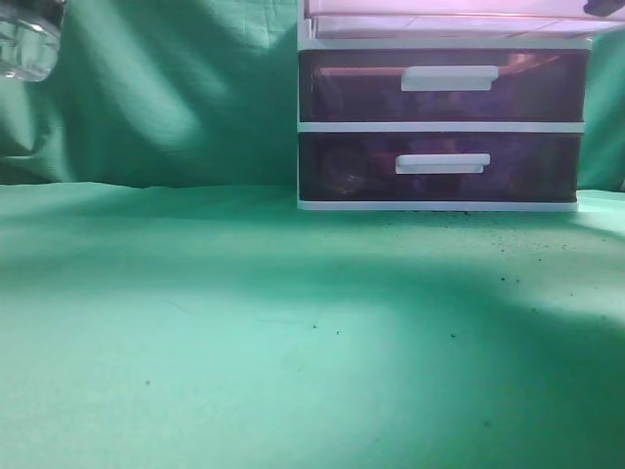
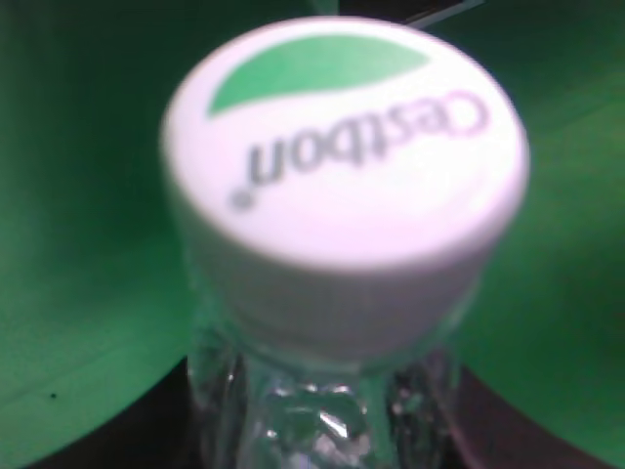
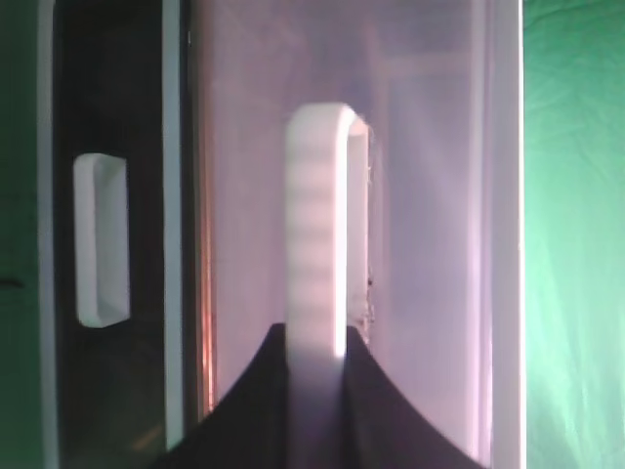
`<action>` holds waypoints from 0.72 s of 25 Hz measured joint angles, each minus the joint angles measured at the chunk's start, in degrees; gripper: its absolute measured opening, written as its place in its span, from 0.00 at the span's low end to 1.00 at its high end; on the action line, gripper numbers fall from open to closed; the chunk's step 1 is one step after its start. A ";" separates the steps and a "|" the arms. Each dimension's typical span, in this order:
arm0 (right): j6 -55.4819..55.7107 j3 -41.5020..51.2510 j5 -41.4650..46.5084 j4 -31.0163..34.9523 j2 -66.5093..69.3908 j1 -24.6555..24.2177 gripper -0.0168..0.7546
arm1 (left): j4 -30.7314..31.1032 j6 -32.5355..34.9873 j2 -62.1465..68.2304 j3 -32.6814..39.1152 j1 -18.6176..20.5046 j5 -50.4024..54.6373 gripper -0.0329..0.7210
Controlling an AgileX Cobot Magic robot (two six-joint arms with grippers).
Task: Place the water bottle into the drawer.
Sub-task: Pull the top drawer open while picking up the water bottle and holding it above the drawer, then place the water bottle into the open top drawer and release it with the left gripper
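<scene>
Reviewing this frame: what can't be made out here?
- Water bottle: left wrist view shows only cap and neck, blurred; exterior view crops it at the corner.
- Left gripper: fingers dark, blurred around the bottle.
- Top drawer: cut by the exterior view's upper edge.
- Right gripper: dark, blurred around the white handle.

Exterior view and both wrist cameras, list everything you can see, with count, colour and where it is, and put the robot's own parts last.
Water bottle: one, clear with a white cap printed with a green leaf, filling the left wrist view; its clear base shows at the upper left of the exterior view.
Top drawer: one, translucent purple, white handle, top of the unit, mostly cut off in the exterior view.
Lower drawers: two, dark purple-brown with white handles, upper above lower, both closed.
Drawer unit frame: one, white, back right of the table.
Cloth: one, green, covering table and backdrop.
Right gripper: one, dark, fingers on either side of the top drawer's handle.
Left gripper: one, dark, fingers on either side of the bottle.
</scene>
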 joint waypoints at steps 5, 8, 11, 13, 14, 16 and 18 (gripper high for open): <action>0.42 3.44 -1.53 -0.13 -1.56 0.02 0.14 | -1.81 0.00 -0.12 0.00 0.00 -0.65 0.41; 0.42 4.57 -1.51 0.40 -2.35 1.47 0.14 | -1.89 0.00 -1.46 0.00 0.00 -0.86 0.41; 0.51 4.87 -1.00 0.88 -2.38 2.83 0.14 | -2.42 0.00 -3.28 -0.11 0.00 -1.09 0.41; 0.51 5.02 -1.00 1.12 -2.38 2.92 0.14 | -4.90 0.00 -4.33 -1.27 0.00 -1.09 0.41; 0.51 5.02 -0.89 1.12 -2.38 2.92 0.14 | -7.06 0.26 -4.77 -2.20 -0.11 -1.09 0.41; 0.51 5.10 -0.89 1.25 -2.38 2.92 0.14 | -11.50 3.36 -5.03 -5.58 -0.82 -1.09 0.41; 0.51 5.10 -0.89 1.25 -2.38 2.95 0.14 | -16.08 9.73 -4.36 -9.78 -2.58 -1.42 0.41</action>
